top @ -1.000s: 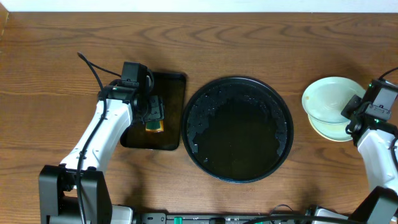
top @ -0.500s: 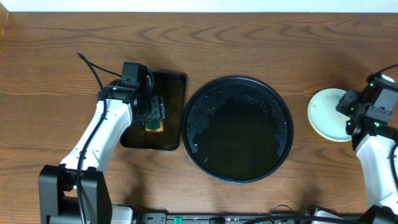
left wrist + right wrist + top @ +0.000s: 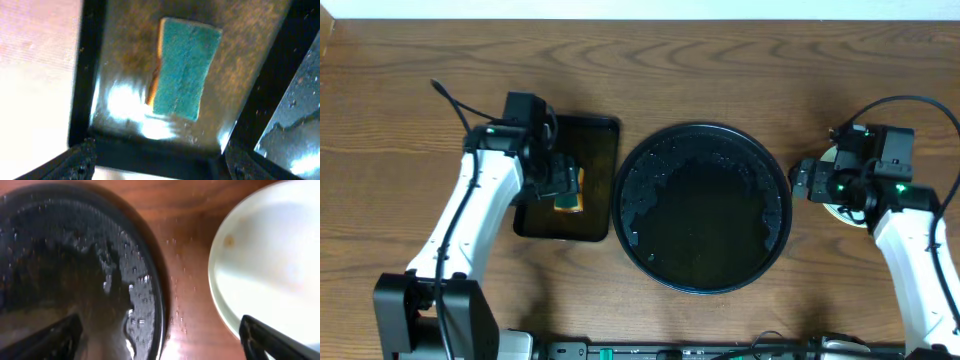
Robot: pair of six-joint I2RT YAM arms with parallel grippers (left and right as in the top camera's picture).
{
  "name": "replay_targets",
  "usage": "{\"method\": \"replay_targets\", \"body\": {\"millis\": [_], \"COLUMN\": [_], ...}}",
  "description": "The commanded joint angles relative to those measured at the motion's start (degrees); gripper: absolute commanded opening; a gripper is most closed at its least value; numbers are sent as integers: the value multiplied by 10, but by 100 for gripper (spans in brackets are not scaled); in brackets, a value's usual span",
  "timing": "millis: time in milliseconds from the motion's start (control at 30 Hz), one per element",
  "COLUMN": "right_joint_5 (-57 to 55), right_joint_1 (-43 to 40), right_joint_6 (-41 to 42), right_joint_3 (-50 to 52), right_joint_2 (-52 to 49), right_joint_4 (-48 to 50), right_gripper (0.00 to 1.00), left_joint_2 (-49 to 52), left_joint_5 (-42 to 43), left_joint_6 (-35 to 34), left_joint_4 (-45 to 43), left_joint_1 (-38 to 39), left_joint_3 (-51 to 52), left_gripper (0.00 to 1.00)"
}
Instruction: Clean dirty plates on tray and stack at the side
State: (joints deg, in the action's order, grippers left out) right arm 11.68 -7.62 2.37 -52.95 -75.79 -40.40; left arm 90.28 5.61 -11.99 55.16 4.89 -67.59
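This is a robotics lab bench, dressed up as a small dishwashing station. The white-and-black left arm (image 3: 470,215) and right arm (image 3: 910,245) rise from the near edge of a brown wood-grain tabletop (image 3: 720,60), with a loose black cable (image 3: 455,100) looping off one and green lights (image 3: 838,186) glowing on the other. The kitchen props are all laid out: a wet round black tray (image 3: 700,240) in the middle, a teal-and-yellow sponge (image 3: 185,70) lying in a small rectangular tray (image 3: 595,150), and a pale plate (image 3: 280,265) on the wood just beside the round one.

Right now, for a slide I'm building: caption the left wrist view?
Teal-and-yellow sponge resting on the wet rectangular black tray.
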Motion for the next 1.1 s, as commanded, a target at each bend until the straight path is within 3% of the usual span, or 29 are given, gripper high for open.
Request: {"method": "replay_targets", "body": {"millis": [0, 233, 667, 833, 1067], "right_joint_5": [-9, -14, -29, -29, -29], "right_joint_1": [5, 5, 5, 5, 5], "right_joint_6": [-9, -16, -27, -27, -27], "right_joint_3": [-32, -2, 139, 144, 144], "right_joint_2": [7, 53, 297, 313, 311], "right_joint_4": [-46, -84, 9, 8, 5], "right_gripper": [99, 99, 99, 99, 99], "left_joint_2": [-17, -123, -497, -550, -548], "left_joint_5": [-7, 3, 3, 3, 3], "left_joint_6": [0, 1, 9, 9, 10], "left_joint_4": [24, 2, -123, -122, -122], "left_joint_1": [-6, -4, -4, -4, -4], "left_joint_3": [-9, 37, 265, 269, 269], "left_gripper": [83, 83, 84, 84, 84]}}
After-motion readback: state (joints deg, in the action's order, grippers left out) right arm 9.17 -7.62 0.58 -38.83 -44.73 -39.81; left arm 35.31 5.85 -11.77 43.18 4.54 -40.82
